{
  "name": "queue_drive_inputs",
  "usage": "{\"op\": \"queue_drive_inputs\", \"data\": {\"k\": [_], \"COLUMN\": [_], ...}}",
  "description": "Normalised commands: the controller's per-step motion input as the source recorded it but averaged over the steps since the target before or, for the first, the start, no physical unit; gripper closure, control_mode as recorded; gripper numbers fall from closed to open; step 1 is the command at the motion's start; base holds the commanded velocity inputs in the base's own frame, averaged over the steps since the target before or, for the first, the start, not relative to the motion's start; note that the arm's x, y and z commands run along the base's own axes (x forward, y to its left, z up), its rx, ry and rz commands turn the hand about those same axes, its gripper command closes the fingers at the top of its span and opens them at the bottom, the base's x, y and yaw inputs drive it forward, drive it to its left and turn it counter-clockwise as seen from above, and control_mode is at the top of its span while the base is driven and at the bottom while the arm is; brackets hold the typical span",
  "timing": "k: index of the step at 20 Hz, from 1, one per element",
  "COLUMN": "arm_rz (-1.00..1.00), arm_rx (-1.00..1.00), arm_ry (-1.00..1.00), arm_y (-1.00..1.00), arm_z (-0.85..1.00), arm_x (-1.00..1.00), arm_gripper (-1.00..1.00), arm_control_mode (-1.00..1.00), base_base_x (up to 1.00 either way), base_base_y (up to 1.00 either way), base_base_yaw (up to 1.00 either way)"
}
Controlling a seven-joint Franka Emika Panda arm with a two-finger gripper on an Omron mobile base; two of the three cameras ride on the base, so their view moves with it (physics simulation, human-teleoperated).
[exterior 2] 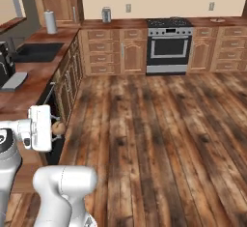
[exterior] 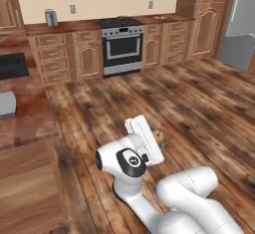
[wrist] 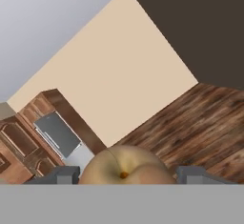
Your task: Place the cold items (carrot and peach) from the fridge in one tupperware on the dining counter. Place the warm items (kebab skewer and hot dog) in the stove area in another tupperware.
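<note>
Peach (wrist: 125, 167) sits clenched between the two dark fingertips (wrist: 58, 175) of the hand (wrist: 125, 176) at the bottom centre of the hand view, its stem dimple facing the camera. In the left base view the same fruit peeks out at centre frame just right of the white hand (exterior: 148, 143), and in the right base view it shows at middle left beside the hand, carried above the wooden floor (exterior 2: 159, 124). Beyond it, the stove (exterior: 122, 46) stands at upper centre, with a dark sink (exterior 2: 36, 51) set in the surface (exterior 2: 36, 78) at upper left of the right base view. By the look of things, one cold item is in transit; no tupperware is in sight, so delivery of the peach, and seemingly the carrot, kebab skewer and hot dog, remains ahead.
</note>
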Motion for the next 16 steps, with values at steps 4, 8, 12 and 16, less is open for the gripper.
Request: {"op": "queue_drive_inputs", "data": {"k": [4, 8, 12, 16], "arm_rz": [0.0, 0.0, 0.0, 0.0], "arm_rx": [0.0, 0.0, 0.0, 0.0], "arm_ry": [0.0, 0.0, 0.0, 0.0], "arm_y": [0.0, 0.0, 0.0, 0.0], "arm_z": [0.0, 0.0, 0.0, 0.0], "arm_x": [0.0, 0.0, 0.0, 0.0], "arm_gripper": [1.0, 1.0, 1.0, 1.0], "arm_control_mode": [1.0, 1.0, 1.0, 1.0], "base_base_x": [-0.61, -0.71, -0.85, -0.8], "base_base_y": [1.0, 0.97, 0.82, 0.76], "base_base_yaw": [-0.08, -0.03, 0.03, 0.02]}}
